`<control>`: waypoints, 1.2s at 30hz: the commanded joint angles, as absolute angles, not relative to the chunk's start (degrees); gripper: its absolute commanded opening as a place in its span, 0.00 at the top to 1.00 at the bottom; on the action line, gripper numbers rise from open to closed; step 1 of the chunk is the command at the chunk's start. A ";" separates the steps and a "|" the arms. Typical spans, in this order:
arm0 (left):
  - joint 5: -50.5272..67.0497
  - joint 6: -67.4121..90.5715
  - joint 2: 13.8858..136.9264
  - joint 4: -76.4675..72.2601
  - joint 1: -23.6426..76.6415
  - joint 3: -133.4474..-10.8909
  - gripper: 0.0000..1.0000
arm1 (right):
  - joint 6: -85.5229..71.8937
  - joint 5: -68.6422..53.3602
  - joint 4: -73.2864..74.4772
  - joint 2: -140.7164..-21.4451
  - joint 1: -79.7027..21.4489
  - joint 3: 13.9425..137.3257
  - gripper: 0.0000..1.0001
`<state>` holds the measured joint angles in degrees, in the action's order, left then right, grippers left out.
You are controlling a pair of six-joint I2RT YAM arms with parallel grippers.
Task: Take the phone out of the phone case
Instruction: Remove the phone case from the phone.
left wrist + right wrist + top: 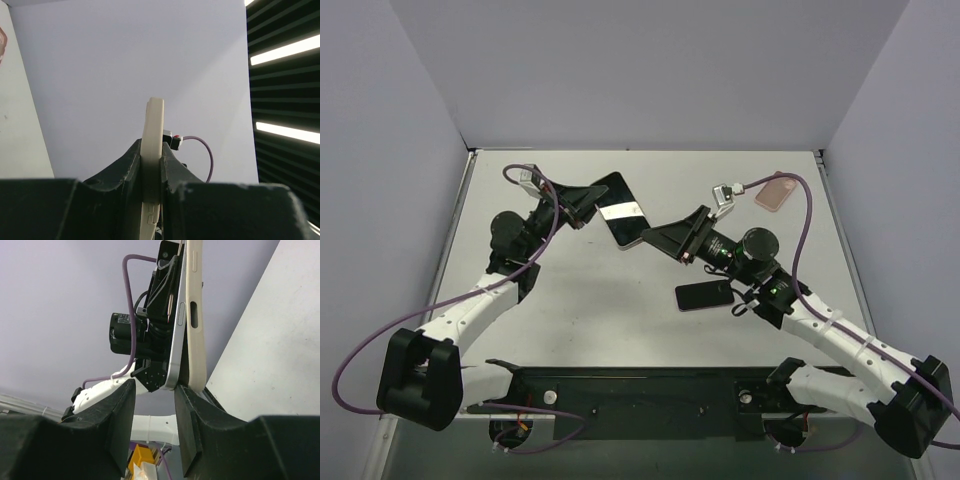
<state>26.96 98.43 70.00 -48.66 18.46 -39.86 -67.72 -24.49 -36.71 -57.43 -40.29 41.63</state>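
Left gripper [151,150] clamps the case [152,120]; only right wrist shows phone [176,350] lifted off; right gripper [155,386] hold unclear.

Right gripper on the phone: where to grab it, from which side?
Likely grip the phone by its end nearest the right gripper, across its thickness, approaching endwise. There its metal edge stands clear of the phone case, whose far end the left gripper clamps.

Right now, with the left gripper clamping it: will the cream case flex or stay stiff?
Likely flexes: the case gapes away from the phone at its lower end. Looks smooth, so it may slip in the left gripper.
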 commanded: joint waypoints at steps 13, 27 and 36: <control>22.76 84.04 63.99 -47.92 26.02 -42.02 0.96 | -65.13 0.98 -36.13 -58.18 -47.82 44.02 1.00; 30.59 75.25 62.93 -52.22 26.27 -39.73 0.30 | -84.62 -10.81 -52.55 -59.85 -40.78 42.71 1.00; 31.64 71.81 63.89 -48.88 29.35 -41.48 0.37 | -90.18 -11.16 -61.70 -63.19 -40.60 41.84 1.00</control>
<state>29.95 74.81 63.99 -48.60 28.38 -39.44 -87.35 -10.81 -49.15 -64.40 -40.73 41.56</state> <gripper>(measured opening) 0.617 0.064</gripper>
